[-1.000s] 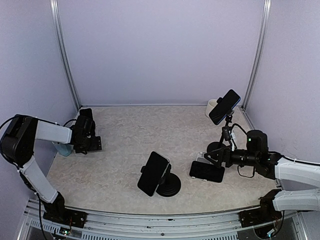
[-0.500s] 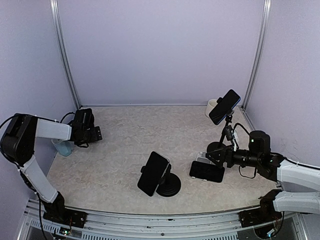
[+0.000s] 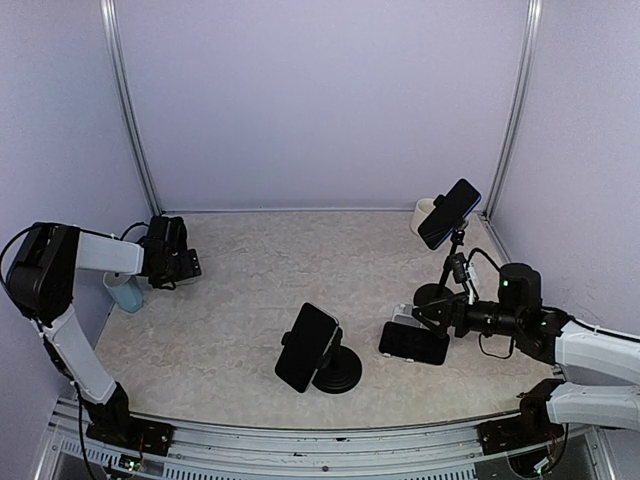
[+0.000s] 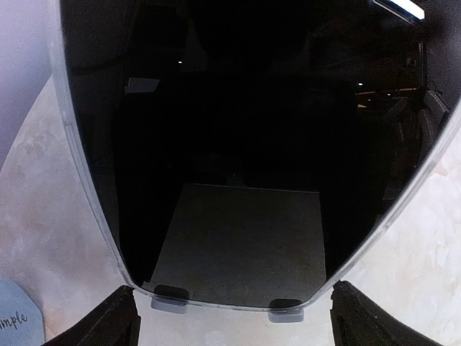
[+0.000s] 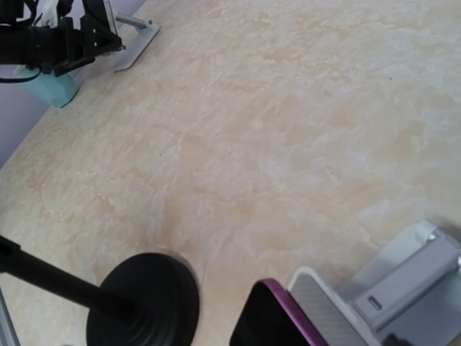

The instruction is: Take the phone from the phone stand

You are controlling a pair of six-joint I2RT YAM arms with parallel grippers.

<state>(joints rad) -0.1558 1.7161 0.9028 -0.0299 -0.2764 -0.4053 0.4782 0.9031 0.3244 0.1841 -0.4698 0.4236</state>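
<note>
Phone (image 4: 230, 144): on phone stand (image 5: 138, 34), far left of top view; screen fills left wrist view.
Left hand (image 3: 186, 266): fingers (image 4: 119, 321) wide apart, flanking the lower corners; contact cannot be told.
Right hand (image 3: 416, 316): apart, lower right, just beside second phone (image 3: 413, 343).
Worktop (image 3: 250, 290): beige, marbled.

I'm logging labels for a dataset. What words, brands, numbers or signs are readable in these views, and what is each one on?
"imple": handwritten-style letters on the blue cup in the left wrist view, cut off by the picture's left edge, so the word may be longer.
No other text is legible in any view.
</note>
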